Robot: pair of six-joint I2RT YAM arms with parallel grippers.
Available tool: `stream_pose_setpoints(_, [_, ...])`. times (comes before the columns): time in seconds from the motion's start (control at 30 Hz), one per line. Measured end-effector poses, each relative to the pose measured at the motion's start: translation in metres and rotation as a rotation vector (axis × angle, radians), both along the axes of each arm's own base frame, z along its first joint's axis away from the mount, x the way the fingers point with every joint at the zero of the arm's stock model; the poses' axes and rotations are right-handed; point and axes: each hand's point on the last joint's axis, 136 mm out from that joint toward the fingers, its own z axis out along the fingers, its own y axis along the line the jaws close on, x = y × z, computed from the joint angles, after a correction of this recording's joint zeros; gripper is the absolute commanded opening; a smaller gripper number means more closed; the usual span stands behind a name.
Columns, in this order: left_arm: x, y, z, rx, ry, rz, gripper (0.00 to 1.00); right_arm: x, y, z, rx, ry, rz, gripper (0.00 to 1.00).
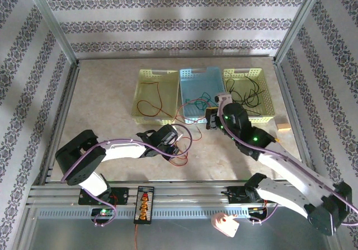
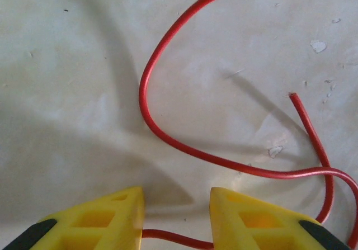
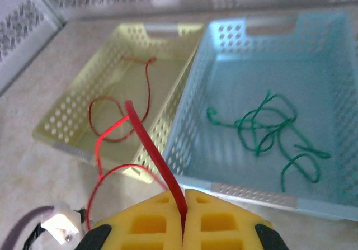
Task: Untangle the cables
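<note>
A red cable (image 1: 192, 137) loops over the table between my two grippers. My right gripper (image 3: 183, 197) is shut on one stretch of it, held in front of the baskets (image 1: 215, 118). The cable (image 3: 148, 141) rises from the closed fingers and curves down to the left. My left gripper (image 2: 176, 205) is open low over the table (image 1: 173, 144). The red cable (image 2: 146, 71) crosses between its yellow fingers (image 2: 112, 216) and curls ahead. A green cable (image 3: 268, 130) lies in the blue basket (image 3: 184, 116). A black cable (image 1: 246, 96) lies in the right yellow basket (image 1: 241, 71).
A further red strand (image 1: 156, 96) lies in the left yellow basket (image 1: 146, 71). A wooden block (image 1: 283, 126) sits at the right of the table. A black power strip (image 1: 144, 204) and a pink object (image 1: 225, 225) rest on the near rail. Metal frame posts flank the table.
</note>
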Motion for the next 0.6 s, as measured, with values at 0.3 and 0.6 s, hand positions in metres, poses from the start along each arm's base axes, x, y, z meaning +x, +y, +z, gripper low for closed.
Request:
stream_pose_setpoints(0.3, [0.0,0.001,0.003,-0.038,-0.018,0.023,0.37,0.0,-0.029,0.06,0.006,-0.162,-0.106,0.0])
stream_pose_setpoints(0.6, [0.041,0.037,0.138,-0.285,-0.41,0.296,0.57,0.046,0.03,0.038,-0.009,-0.044,-0.006,0.0])
